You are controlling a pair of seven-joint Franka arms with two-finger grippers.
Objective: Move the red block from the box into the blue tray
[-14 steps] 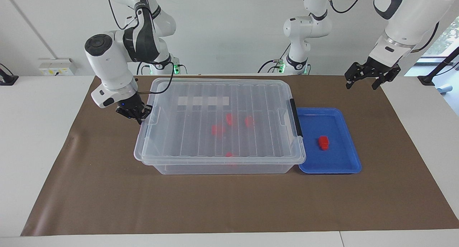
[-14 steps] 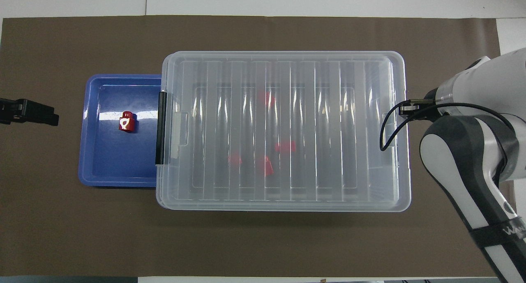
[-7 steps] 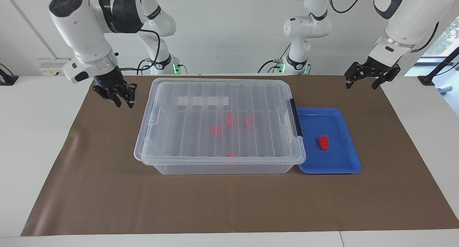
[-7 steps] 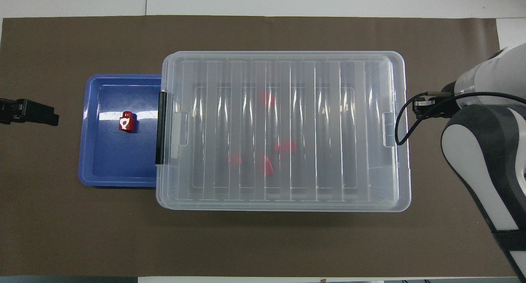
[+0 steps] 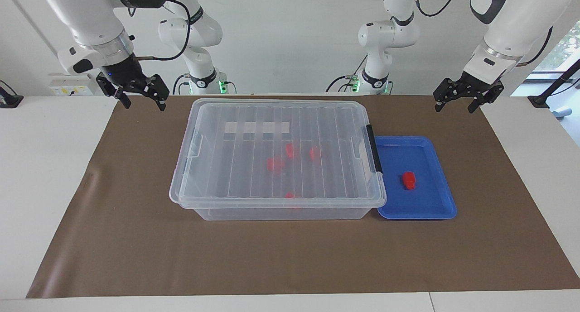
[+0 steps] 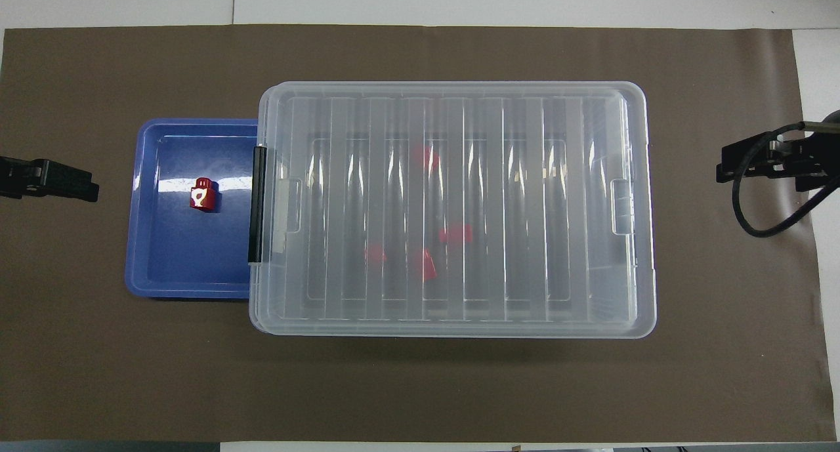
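The clear box sits mid-table with its ribbed lid on and a black latch at the end toward the left arm. Several red blocks show blurred through the lid. Touching that end, the blue tray holds one red block. My right gripper hangs open and empty over the mat off the middle of the box's end at the right arm's side. My left gripper waits open and empty above the mat's edge, outside the tray.
A brown mat covers most of the white table. The bases of my two arms stand at the table's edge nearest the robots. A wall socket box sits at the right arm's end.
My right gripper, shut at the box lid's end, has opened, risen and drawn away from the box. The left arm, box and blocks have stayed put.
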